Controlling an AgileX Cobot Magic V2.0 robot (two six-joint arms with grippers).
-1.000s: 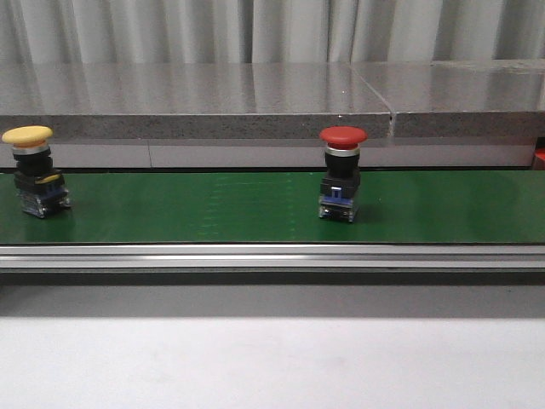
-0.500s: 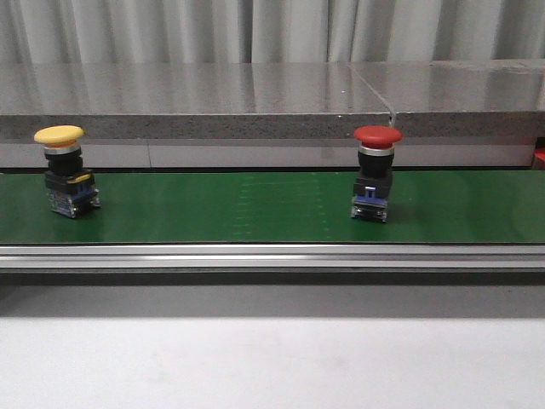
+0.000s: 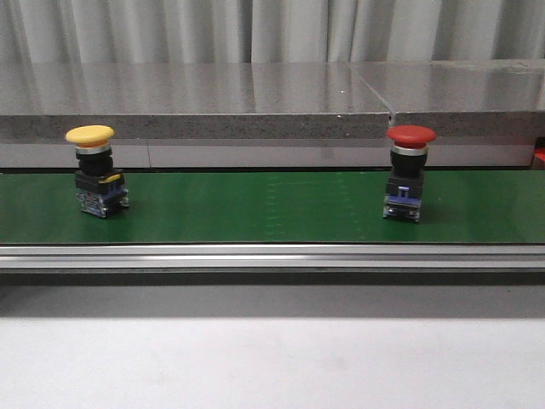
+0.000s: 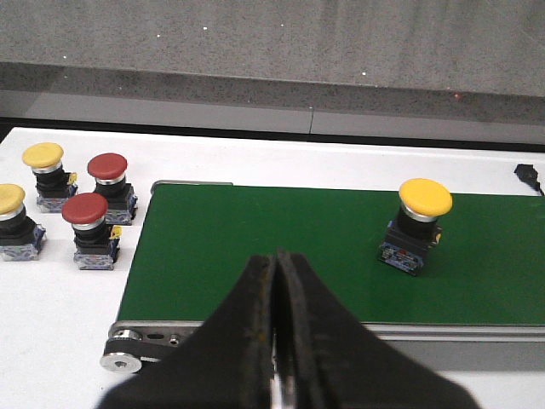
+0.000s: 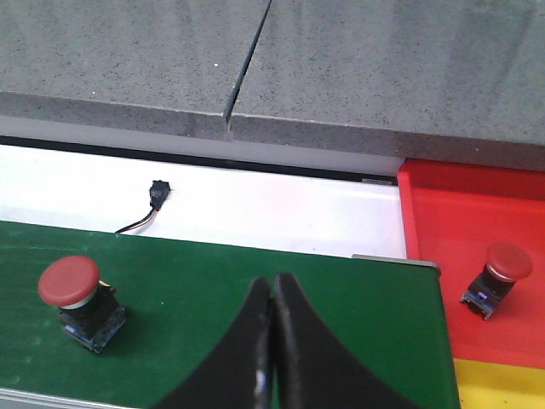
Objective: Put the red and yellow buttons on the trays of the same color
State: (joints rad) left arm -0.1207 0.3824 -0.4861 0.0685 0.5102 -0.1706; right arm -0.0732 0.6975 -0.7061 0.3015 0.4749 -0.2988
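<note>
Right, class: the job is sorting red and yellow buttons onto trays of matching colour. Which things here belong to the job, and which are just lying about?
Belong to the job:
- yellow button on the belt
- red button on the belt
- red tray, one red button already in it
- yellow tray edge
- four waiting buttons beside the belt
- left pincer, right pincer, both shut

Just lying about:
- black cable plug
- grey stone ledge

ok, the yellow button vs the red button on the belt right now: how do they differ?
Cap colour: the yellow button has a yellow mushroom cap, the red button a red one. Position: in the front view the yellow one sits at the left of the green belt, the red one toward the right. Nearest gripper: the yellow one lies ahead of the left gripper, the red one ahead of the right gripper. Both stand upright on dark bases, untouched.
</note>
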